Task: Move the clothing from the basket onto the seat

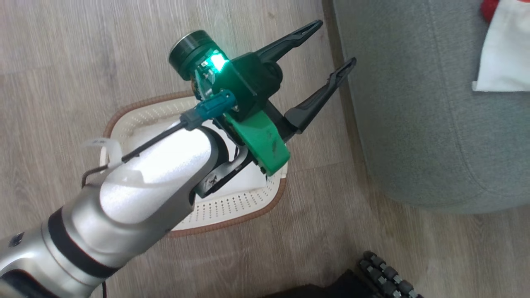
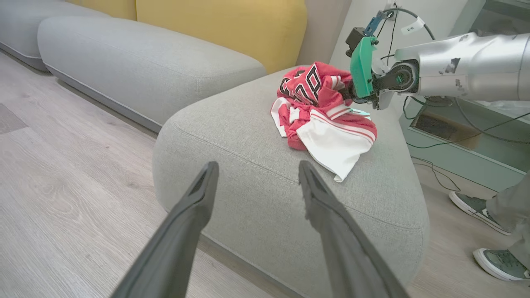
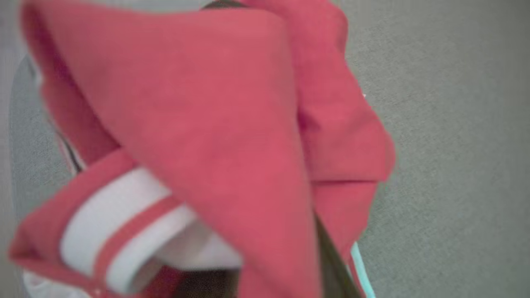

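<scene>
Left gripper [image 1: 335,43] agape between basket [image 1: 232,207] and seat [image 1: 414,124]

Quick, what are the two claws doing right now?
Left gripper: open, empty.
Right gripper: buried in the clothing on the seat; cannot tell open or shut.

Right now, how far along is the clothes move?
Done: clothing lies heaped on the seat. In hand: right gripper is buried in the heap's top; grip or release can't be told. Left gripper is open and empty. To do: what shows of the basket looks empty, but left arm hides part; check it, then withdraw.
</scene>
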Available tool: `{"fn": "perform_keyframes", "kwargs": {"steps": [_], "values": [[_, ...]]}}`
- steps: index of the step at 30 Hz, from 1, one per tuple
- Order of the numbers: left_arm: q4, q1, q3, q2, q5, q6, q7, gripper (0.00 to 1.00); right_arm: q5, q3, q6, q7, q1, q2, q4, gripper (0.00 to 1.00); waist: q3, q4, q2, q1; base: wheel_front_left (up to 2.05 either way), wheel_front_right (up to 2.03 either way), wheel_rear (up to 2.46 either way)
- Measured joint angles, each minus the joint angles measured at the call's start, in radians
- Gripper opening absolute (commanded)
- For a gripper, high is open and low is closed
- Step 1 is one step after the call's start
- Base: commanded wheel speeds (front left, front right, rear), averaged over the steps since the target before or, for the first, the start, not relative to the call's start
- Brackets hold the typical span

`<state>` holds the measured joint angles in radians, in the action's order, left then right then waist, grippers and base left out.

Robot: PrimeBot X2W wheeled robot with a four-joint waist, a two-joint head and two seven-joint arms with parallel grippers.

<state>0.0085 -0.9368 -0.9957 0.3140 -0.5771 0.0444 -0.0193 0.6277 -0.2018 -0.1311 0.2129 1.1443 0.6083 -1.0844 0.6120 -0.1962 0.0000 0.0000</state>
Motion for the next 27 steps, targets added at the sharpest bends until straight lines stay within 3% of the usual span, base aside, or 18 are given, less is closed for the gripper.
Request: {"fn": "perform_keyframes", "kwargs": {"steps": [7,12,27], "values": [[0.034,0.028,0.001,-0.002,-0.030,0.002,-0.028,1.00,0.047,-0.034,0.000,0.081,-0.003,0.017,-0.027,1.00,-0.076,-0.009,0.0000,0.0000,0.00,0.00,0.00],[0.055,0.079,0.002,-0.001,-0.052,0.010,-0.047,1.00,0.079,-0.079,0.000,0.100,-0.019,0.030,0.020,1.00,-0.144,-0.019,0.0000,0.0000,0.00,0.00,0.00],[0.092,0.195,0.031,0.002,-0.108,0.048,-0.135,1.00,0.283,-0.141,0.000,-0.066,-0.284,0.185,0.312,1.00,-0.359,0.017,0.0000,-0.0001,0.00,0.00,0.00]]}}
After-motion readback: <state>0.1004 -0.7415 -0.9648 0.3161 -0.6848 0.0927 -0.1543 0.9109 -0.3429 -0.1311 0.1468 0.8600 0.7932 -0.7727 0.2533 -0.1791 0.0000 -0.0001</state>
